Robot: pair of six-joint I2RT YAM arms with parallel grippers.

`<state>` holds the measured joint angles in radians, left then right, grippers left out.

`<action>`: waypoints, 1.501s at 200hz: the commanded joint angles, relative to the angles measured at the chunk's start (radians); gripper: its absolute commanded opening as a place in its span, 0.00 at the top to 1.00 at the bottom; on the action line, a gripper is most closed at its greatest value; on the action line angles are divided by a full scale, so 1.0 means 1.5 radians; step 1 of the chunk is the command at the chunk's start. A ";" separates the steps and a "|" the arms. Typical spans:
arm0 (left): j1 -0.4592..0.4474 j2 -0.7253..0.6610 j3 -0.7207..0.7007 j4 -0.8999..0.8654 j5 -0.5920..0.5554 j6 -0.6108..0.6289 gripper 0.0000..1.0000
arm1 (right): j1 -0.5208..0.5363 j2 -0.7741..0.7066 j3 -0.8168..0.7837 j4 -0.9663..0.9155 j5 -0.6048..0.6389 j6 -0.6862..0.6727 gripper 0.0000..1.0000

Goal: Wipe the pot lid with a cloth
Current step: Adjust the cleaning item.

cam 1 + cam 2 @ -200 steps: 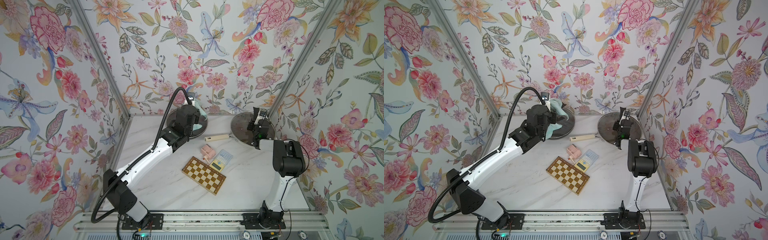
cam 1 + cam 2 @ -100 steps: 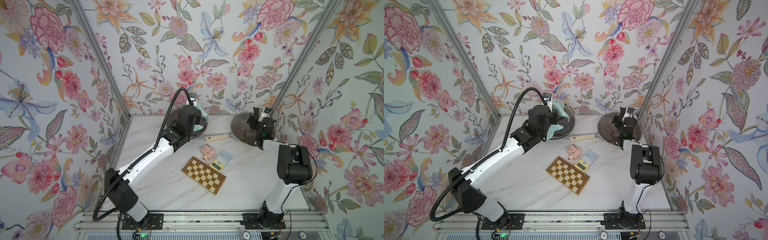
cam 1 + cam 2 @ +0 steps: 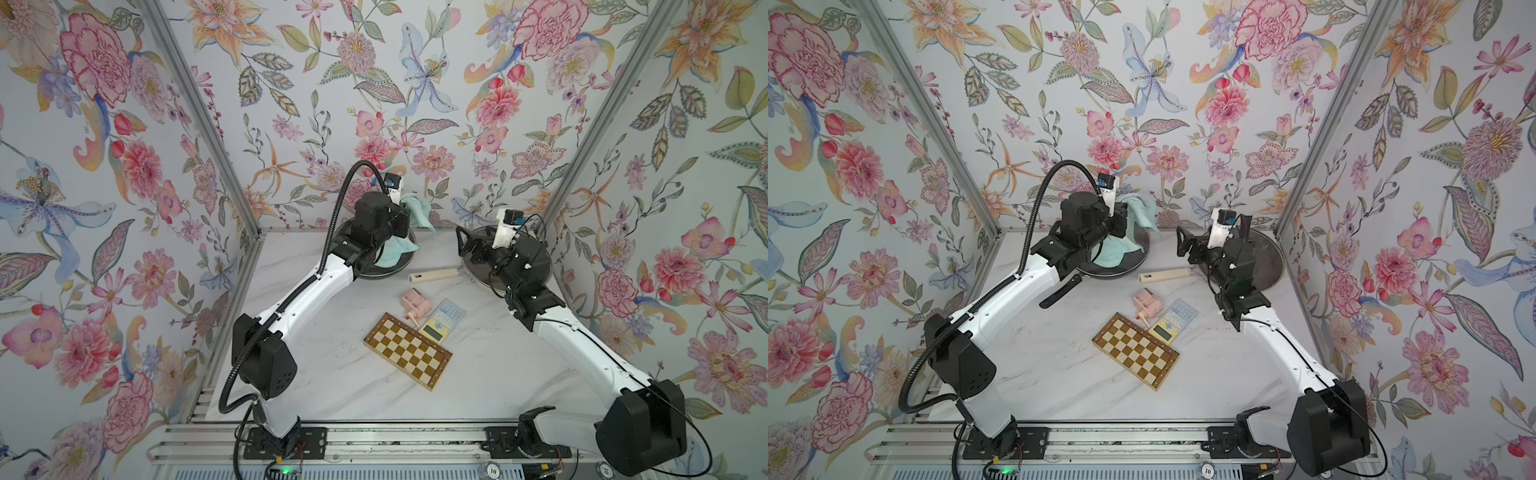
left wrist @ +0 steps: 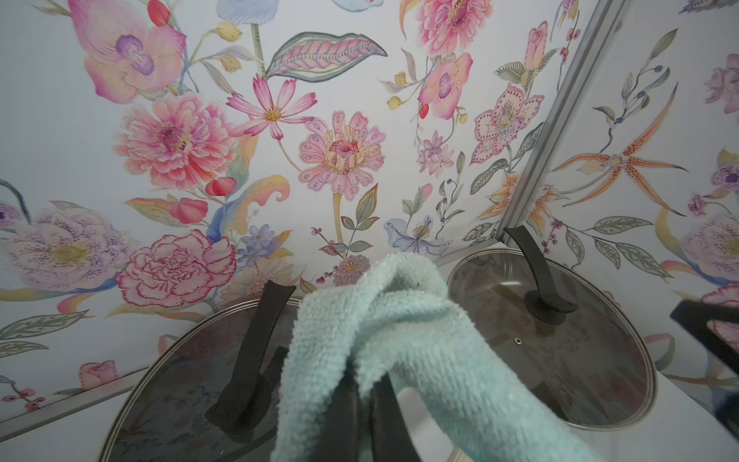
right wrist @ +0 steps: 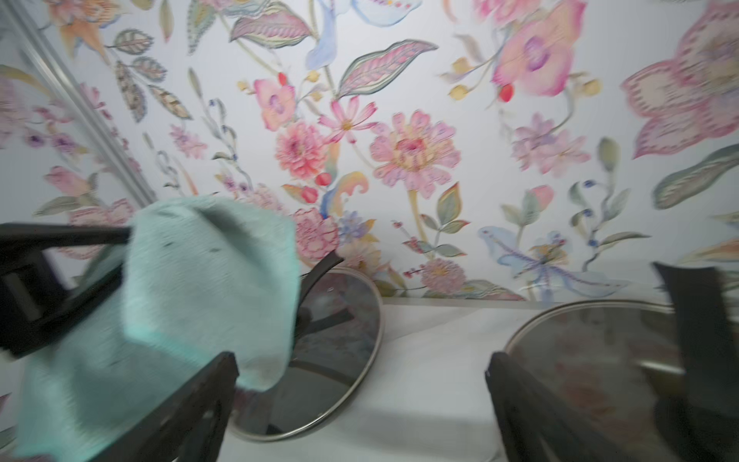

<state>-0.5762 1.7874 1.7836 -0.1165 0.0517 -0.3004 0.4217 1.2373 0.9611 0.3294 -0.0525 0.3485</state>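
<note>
The fluffy mint-green cloth (image 4: 400,340) is bunched and pinched between the clenched fingers (image 4: 340,424) of the left gripper (image 4: 362,404). It hangs over a round glass pot lid with a steel rim and a black strap handle (image 4: 172,372), at the back of the white marble table (image 3: 332,374). In both top views the cloth's lower fold drapes over that lid's glass.

A second, similar glass lid (image 4: 560,360) sits beside it to the right. The right gripper (image 5: 360,360) hovers between the two lids with its jaws spread wide, grasping nothing.

Nearer the front lie a beige pan handle (image 3: 434,275), a small pink boxy gadget (image 3: 415,301), a yellow-and-blue calculator (image 3: 440,320) and a checkered wooden board (image 3: 407,351).
</note>
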 commanded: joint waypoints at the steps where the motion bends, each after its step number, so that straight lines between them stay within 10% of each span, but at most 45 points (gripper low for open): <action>1: 0.029 0.015 0.048 -0.028 0.175 -0.044 1.00 | 0.100 -0.041 -0.007 -0.035 0.037 0.091 0.01; 46: 0.054 -0.019 0.037 -0.084 0.275 -0.015 1.00 | 0.274 -0.022 0.069 -0.067 0.081 0.013 0.01; 189: 0.082 -0.062 0.003 -0.056 0.545 -0.060 1.00 | 0.035 0.150 0.292 -0.135 -0.399 -0.274 0.01; 300: 0.084 -0.067 -0.058 0.107 0.509 -0.208 1.00 | 0.187 0.174 0.241 -0.047 -0.252 -0.262 0.00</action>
<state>-0.4515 1.6997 1.7374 -0.1310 0.8341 -0.5117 0.6025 1.4734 1.3533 0.2058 -0.4046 -0.0597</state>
